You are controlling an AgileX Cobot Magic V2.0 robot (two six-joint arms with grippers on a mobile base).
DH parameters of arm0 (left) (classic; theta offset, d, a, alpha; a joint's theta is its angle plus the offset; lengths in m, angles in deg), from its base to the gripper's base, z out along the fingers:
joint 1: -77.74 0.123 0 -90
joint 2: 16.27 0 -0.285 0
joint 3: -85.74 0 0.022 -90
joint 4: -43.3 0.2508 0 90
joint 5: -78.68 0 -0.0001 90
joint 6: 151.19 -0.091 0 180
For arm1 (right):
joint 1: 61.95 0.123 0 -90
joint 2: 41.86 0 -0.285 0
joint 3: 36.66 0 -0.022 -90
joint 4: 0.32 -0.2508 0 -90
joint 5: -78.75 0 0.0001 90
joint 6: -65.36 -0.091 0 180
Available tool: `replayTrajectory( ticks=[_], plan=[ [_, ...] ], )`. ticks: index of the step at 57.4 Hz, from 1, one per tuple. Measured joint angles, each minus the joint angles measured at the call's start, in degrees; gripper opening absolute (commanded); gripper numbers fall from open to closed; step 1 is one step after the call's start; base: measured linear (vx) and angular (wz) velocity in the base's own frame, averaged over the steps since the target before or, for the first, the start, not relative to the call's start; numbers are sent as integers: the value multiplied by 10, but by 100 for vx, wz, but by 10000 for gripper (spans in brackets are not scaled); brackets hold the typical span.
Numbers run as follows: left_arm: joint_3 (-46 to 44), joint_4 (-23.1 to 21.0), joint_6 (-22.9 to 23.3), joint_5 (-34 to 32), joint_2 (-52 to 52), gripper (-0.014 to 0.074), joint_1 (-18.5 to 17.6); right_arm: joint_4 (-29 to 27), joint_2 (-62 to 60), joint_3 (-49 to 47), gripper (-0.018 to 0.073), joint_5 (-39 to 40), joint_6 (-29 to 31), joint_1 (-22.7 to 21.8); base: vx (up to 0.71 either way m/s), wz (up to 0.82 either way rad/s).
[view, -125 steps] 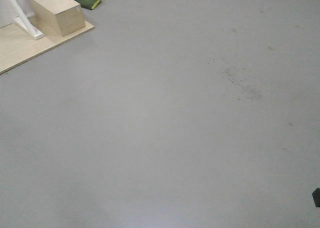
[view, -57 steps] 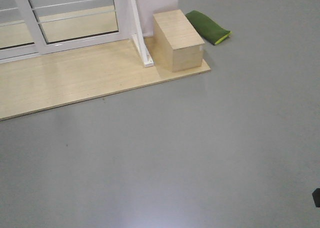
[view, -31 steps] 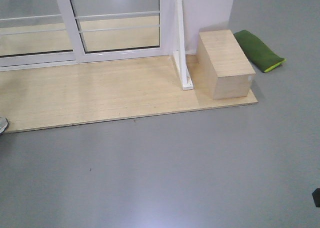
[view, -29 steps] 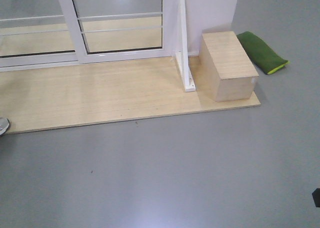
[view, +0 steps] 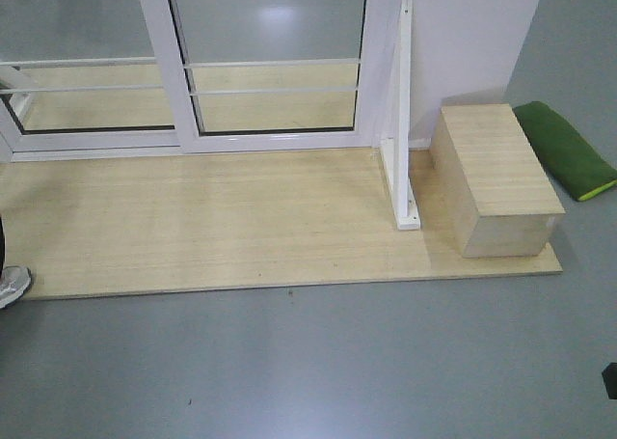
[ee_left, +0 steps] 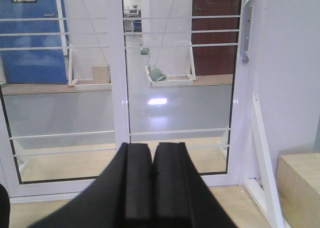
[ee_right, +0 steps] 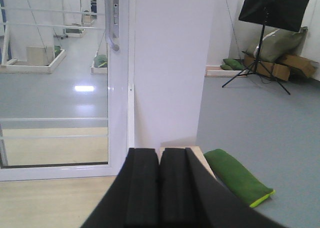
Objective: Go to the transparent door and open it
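The transparent door is a white-framed glass panel with thin horizontal white bars, standing at the back of a wooden platform. Its curved grey pull handle sits high on the right stile and also shows in the right wrist view as the handle. My left gripper is shut with nothing in it and points at the lower part of the door, well short of it. My right gripper is also shut and empty, and it points at the white wall to the right of the door.
A light wooden platform lies in front of the door on the grey floor. A slanted white brace, a wooden box and a green bag stand at the right. A handle-less glass panel is to the left, and a shoe is at the left edge.
The front view has swung from bare grey floor onto the platform. The door has come into view, and the brace and box have shifted right and drawn closer. Both grippers stay shut.
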Motion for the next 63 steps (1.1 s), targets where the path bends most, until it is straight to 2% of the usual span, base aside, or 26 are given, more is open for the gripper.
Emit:
replayTrajectory(
  ticks=[63],
  plan=[
    [0,0,0,0,0,-6,0,0,0,0,-5,0,0,0,44,6]
  ],
)
